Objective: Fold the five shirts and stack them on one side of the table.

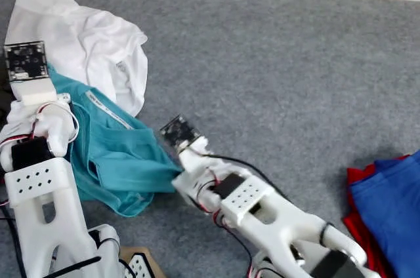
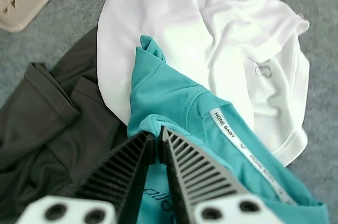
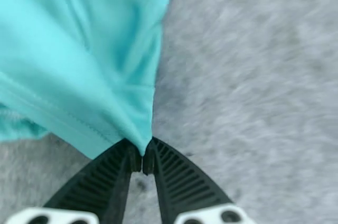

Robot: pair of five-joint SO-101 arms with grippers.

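Both arms pinch the teal shirt (image 1: 125,160), probably to spread it for folding.

High view: it lies bunched between the arms, near the white shirt (image 1: 85,42), while the blue shirt (image 1: 394,199) and red shirt (image 1: 357,225) sit well apart. Left wrist view adds the dark shirt (image 2: 47,123) and the left gripper (image 2: 157,142) clamped on a teal fold. Right wrist view brings the right gripper (image 3: 142,156) nipping a teal corner.
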